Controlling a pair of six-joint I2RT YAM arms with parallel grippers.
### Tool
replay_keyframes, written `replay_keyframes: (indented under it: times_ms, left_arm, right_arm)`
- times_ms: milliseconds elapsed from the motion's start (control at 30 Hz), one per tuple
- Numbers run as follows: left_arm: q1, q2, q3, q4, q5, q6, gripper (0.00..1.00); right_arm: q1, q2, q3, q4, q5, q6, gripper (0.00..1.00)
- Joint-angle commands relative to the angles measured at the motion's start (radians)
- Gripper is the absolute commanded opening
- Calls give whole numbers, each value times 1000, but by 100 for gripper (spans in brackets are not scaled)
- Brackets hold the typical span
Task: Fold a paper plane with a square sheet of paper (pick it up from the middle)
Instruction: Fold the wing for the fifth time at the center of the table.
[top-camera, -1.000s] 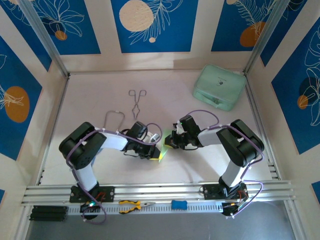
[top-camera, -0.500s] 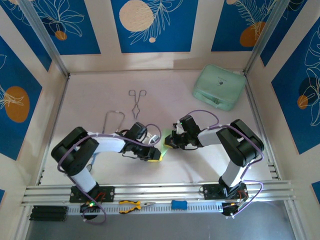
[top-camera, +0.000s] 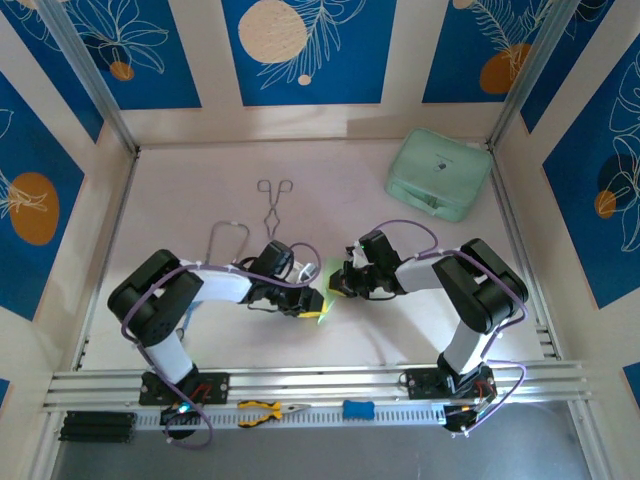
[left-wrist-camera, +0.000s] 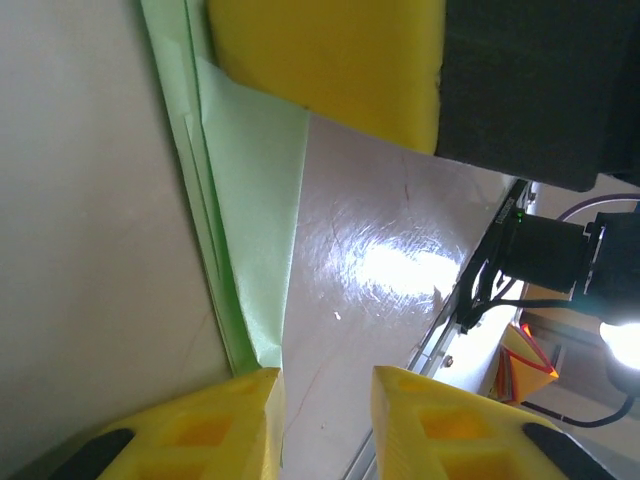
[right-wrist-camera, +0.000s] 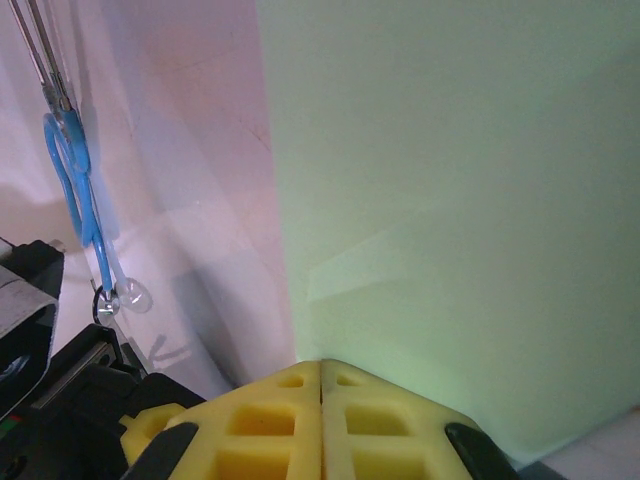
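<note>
The left gripper (left-wrist-camera: 325, 420) has its yellow fingers spread with a clear gap between them. The lower corner of the thin light-green paper sheet (left-wrist-camera: 250, 200) ends just at the inner edge of one fingertip, and nothing sits in the gap. Ahead of those fingers the sheet runs away as a long strip, with several layered edges along one side. To its right, the right gripper (right-wrist-camera: 320, 395) has its fingers pressed together, pinching the sheet's near edge; a broad flat face spreads out beyond them. I judge the folding well along: some layers are stacked, there is a pointed nose and a lengthwise fold, and the wings are left to form.
</note>
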Motion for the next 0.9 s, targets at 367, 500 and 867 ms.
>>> replay_keyframes:
  times_ms: [367,500,867]
  left_arm:
    - [13,-27,19,-72,-76,39,32]
    - [13,-20,16,-52,-62,31,22]
    - [13,18,-7,41,42,-3,0]
  right_arm:
    - [5,55,-42,-137,125,9,9]
    - [6,57,-42,-136,127,10,9]
    - [7,58,-40,-144,129,11,9]
